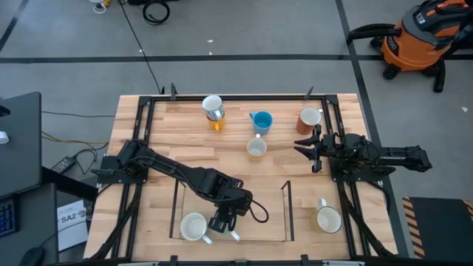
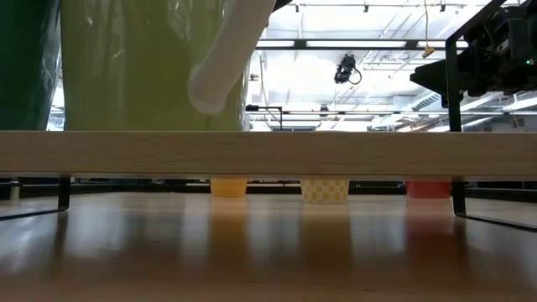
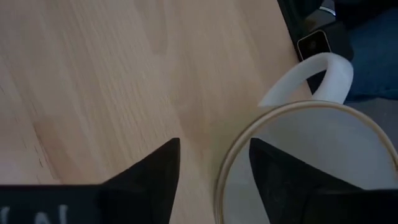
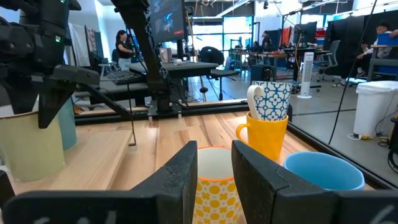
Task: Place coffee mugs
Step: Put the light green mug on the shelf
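My left gripper (image 1: 223, 223) hangs over a pale yellow-green mug (image 3: 311, 162) near the table's near edge. It is open, with one finger inside the rim and one outside. In the high view only the mug's white handle (image 1: 235, 236) shows. The mug stands upright on the wood (image 4: 30, 149). A white-lined mug (image 1: 194, 227) stands just left of it. My right gripper (image 1: 310, 151) waits, part open, at the right side and points at a yellow-patterned mug (image 4: 214, 186). A blue-patterned mug sits in an orange-yellow one (image 1: 213, 112). Blue (image 1: 261, 120), red-brown (image 1: 309, 118) and yellow (image 1: 328, 219) mugs stand apart. My left gripper comes from above, pointing down, astride the mug's wall beside the handle (image 3: 323, 74). Bare wood shows between the outer finger (image 3: 155, 180) and the rim (image 3: 219, 180). The inner finger (image 3: 280, 180) lies close to the inner wall; I cannot tell whether it touches.
A raised wooden shelf with black metal legs stands on the near middle of the table, under the two near mugs. Black frame rails (image 1: 144, 125) run along both sides. Behind the table lie an orange vacuum (image 1: 421, 37) and cables. Bare wood lies between the mug groups.
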`<state>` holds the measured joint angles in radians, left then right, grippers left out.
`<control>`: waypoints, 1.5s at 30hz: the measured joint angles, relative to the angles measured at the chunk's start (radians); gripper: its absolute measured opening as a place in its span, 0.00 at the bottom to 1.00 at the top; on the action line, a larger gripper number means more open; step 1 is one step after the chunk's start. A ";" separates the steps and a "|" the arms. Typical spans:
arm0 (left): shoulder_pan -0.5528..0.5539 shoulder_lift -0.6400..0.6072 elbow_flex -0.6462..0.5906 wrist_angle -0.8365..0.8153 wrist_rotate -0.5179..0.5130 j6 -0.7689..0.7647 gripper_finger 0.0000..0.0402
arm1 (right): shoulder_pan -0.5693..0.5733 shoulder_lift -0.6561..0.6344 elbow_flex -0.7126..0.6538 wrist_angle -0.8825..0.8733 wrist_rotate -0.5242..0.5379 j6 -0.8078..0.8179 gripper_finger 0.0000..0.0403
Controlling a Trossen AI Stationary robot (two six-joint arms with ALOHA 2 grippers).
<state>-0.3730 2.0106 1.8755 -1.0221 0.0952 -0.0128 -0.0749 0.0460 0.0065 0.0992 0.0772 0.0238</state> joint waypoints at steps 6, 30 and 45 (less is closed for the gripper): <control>0.012 0.000 0.000 0.001 0.001 0.000 0.50 | 0.000 0.000 0.000 0.000 0.000 0.000 0.26; 0.022 -0.001 0.000 0.000 0.209 -0.002 0.50 | 0.000 0.000 0.000 0.000 0.000 0.000 0.26; 0.034 -0.046 0.000 -0.005 0.237 0.024 0.50 | 0.000 0.000 0.000 0.051 0.000 0.075 0.26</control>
<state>-0.3387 1.9642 1.8759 -1.0271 0.3320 0.0108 -0.0746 0.0460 0.0064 0.1500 0.0770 0.0985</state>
